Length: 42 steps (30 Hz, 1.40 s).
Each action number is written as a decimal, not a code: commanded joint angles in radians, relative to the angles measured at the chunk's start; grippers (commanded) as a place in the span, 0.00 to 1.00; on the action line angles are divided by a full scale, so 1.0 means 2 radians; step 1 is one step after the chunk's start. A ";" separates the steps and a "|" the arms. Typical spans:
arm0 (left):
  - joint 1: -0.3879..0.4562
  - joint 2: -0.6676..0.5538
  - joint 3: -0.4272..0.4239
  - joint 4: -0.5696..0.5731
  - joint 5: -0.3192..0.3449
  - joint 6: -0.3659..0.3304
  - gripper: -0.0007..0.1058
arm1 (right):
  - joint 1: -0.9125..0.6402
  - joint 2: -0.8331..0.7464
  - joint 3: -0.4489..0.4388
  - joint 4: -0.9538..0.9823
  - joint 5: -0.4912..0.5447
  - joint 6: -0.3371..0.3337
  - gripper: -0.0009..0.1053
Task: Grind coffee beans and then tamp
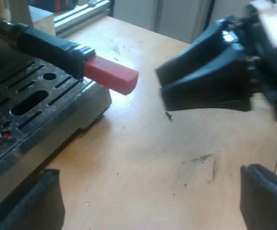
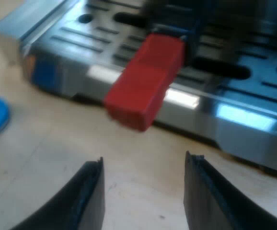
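— Over the drip tray (image 1: 30, 103), which way does the holder's handle (image 1: 52, 45) point?
— Its red end (image 2: 145, 79) points straight at my right hand (image 2: 144, 160), which is spread wide and empty just short of it. My left hand (image 1: 153, 171) is also wide and empty, but farther off.

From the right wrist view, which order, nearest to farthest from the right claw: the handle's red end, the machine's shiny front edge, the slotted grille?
1. Red end, jutting out toward the right claw.
2. Shiny front edge, just behind it.
3. Slotted grille, beyond, on the tray top.
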 commanded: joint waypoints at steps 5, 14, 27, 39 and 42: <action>-0.004 0.001 -0.001 -0.008 0.007 -0.001 0.73 | 0.001 0.041 -0.001 -0.072 0.042 0.003 0.39; -0.004 0.001 -0.001 -0.008 0.007 -0.001 0.73 | 0.000 0.058 -0.001 -0.087 0.068 0.003 0.39; -0.004 0.001 -0.001 -0.008 0.010 -0.001 0.73 | -0.055 0.058 -0.001 -0.113 0.076 -0.010 0.39; -0.004 0.001 -0.001 -0.008 0.010 -0.001 0.73 | -0.076 0.058 -0.001 -0.170 0.107 -0.041 0.39; -0.004 0.001 -0.001 -0.008 0.010 -0.001 0.73 | -0.076 0.058 -0.001 -0.176 0.113 -0.047 0.39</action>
